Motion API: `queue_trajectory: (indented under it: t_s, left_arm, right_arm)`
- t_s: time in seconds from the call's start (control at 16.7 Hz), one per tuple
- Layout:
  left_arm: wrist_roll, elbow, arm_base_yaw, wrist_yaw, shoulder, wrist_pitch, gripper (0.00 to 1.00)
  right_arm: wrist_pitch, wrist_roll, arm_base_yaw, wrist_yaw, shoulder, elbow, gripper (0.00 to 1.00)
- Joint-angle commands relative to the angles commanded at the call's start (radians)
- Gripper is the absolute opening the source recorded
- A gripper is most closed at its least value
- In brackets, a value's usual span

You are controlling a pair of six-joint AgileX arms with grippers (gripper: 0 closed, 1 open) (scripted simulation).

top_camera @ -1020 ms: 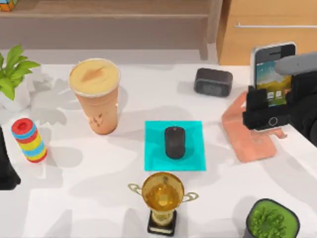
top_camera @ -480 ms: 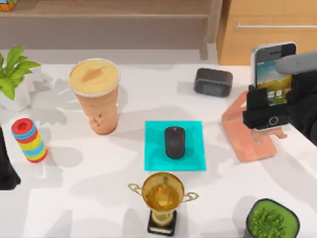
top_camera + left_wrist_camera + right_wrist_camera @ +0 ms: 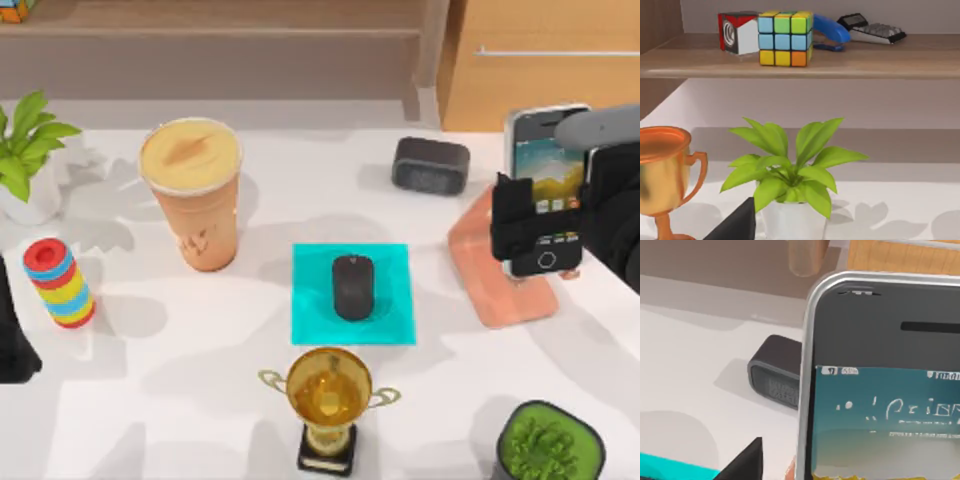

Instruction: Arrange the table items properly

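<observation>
Surface (image 3: 200, 400), white, items listed:
- Plant (image 3: 25, 150) in a white pot at the far left; ring stack (image 3: 58, 283) in front of it.
- Trophy (image 3: 328, 405), gold, at the near middle edge.
- Second plant (image 3: 548, 445) in a dark pot at the near right corner.
- Dark clock (image 3: 430, 165) at the far right of centre, just beside the stand.
- Pink stand (image 3: 500, 275) at the right, partly hidden by the right gripper.

Right gripper (image 3: 540, 225): open around the phone's lower half, above the stand.

Left gripper (image 3: 12, 340): parked at the left edge; finger spacing cannot be told.

Phone: upright, silver-edged, lit icon screen; contact with the stand cannot be told.

Mouse (image 3: 352, 286): black, oval, centred on a teal mat (image 3: 310, 310).

Cup (image 3: 193, 192): tall, orange, creamy top, left of the mat.
</observation>
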Motion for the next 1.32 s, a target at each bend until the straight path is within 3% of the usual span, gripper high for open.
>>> queue_trajectory:
  t_s: [0.9,1.32]
  left_arm:
    - [0.0,0.0,0.0,0.0,0.0,0.0,1.0]
    - [0.0,0.0,0.0,0.0,0.0,0.0,1.0]
  right_arm:
    - [-0.064,0.031,0.071,0.062,-0.128,-0.073,1.0]
    - [-0.08,0.007,-0.001,0.025,-0.257,-0.126,1.0]
